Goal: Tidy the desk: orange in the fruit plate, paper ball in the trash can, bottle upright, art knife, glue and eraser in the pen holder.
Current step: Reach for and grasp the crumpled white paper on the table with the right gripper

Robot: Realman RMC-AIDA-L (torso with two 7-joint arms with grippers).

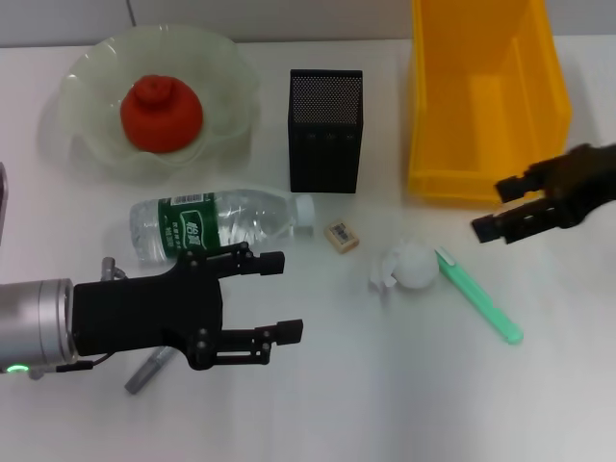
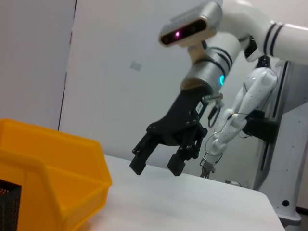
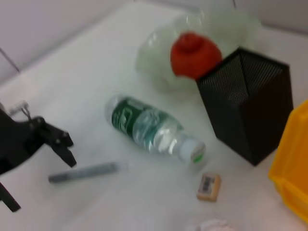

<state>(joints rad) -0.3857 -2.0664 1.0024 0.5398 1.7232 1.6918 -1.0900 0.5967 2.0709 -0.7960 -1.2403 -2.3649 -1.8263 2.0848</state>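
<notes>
Water bottle (image 1: 219, 222) lying on side between fruit plate (image 1: 87, 144) and left gripper (image 1: 287, 296), jaws spread, nothing held. Judged light, thin-walled, slippery; best taken mid-body at label. Right gripper (image 1: 493, 210) hovering parted near trash can (image 1: 438, 183).

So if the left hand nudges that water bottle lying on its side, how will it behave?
The bottle lies on its round side on the smooth table, so a push across it would probably roll it. It looks clear and mostly empty, likely light and easily shoved. The thin plastic may dent under a firm squeeze. The left hand is open just beside it.
</notes>
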